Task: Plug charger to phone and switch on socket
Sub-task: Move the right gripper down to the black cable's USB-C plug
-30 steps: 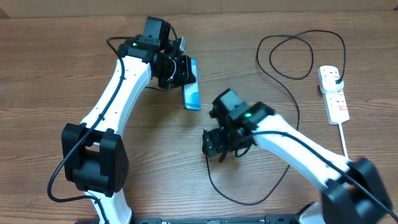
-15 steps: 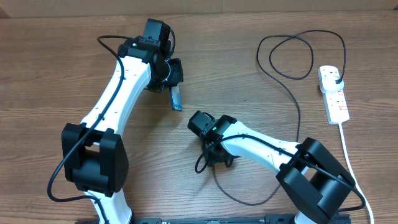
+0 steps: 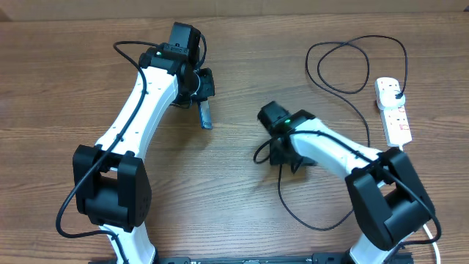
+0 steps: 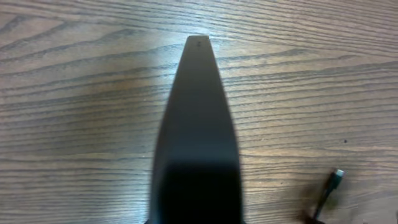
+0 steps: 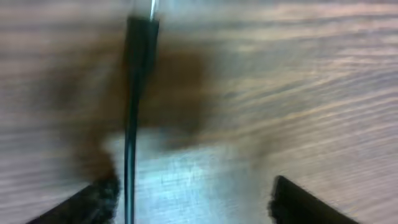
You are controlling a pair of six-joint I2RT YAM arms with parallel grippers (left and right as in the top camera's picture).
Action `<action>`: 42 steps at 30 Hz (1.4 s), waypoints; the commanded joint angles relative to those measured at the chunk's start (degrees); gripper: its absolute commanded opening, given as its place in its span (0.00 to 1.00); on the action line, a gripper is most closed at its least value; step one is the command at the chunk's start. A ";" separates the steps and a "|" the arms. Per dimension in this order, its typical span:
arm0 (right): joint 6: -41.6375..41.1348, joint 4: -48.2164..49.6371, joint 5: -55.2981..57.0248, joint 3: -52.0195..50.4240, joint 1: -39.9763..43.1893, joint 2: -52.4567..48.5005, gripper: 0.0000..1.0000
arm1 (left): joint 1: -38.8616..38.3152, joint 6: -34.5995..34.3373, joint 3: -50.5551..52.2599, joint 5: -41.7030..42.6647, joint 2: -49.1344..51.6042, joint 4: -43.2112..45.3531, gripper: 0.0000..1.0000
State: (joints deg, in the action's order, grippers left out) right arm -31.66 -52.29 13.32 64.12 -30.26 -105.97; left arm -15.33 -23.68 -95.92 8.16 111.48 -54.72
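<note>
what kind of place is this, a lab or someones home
Probably a robotics lab or test bench, not a home: a left arm and a right arm work at a wood-grain table, with a phone, a charger cable and a power strip as props.

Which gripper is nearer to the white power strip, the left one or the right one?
Right. In the overhead view the right gripper is mid-picture, picture-left of the power strip; the left gripper is even farther that way.
</note>
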 commanded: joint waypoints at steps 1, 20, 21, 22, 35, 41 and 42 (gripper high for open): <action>3.65 2.80 -7.80 -0.20 3.78 -1.53 0.95 | 0.04 4.83 0.15 7.39 -0.04 1.09 0.04; -6.54 9.46 -8.50 -0.42 8.15 -1.53 0.27 | 0.04 5.92 0.15 13.97 -0.04 1.53 0.04; -6.54 9.62 -8.48 -0.42 8.15 -1.53 0.27 | 0.04 5.92 0.15 13.97 -0.04 1.53 0.04; -6.54 9.66 -8.39 -0.42 8.15 -1.53 0.28 | 0.04 5.92 0.15 13.97 -0.04 1.51 0.04; -7.34 12.28 -5.84 -0.42 8.15 -1.53 0.26 | 0.04 5.92 0.15 13.97 -0.04 1.55 0.04; -6.91 11.21 -5.88 -0.42 8.15 -1.53 0.09 | 0.04 5.92 0.15 13.99 -0.04 1.44 0.04; -6.91 11.06 -5.88 -0.42 8.15 -1.53 0.05 | 0.04 5.92 0.15 13.99 -0.04 1.44 0.04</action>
State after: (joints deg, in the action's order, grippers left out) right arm -38.59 -41.06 6.48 64.10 -22.13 -107.04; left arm -15.33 -19.05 -95.92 20.84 111.48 -53.58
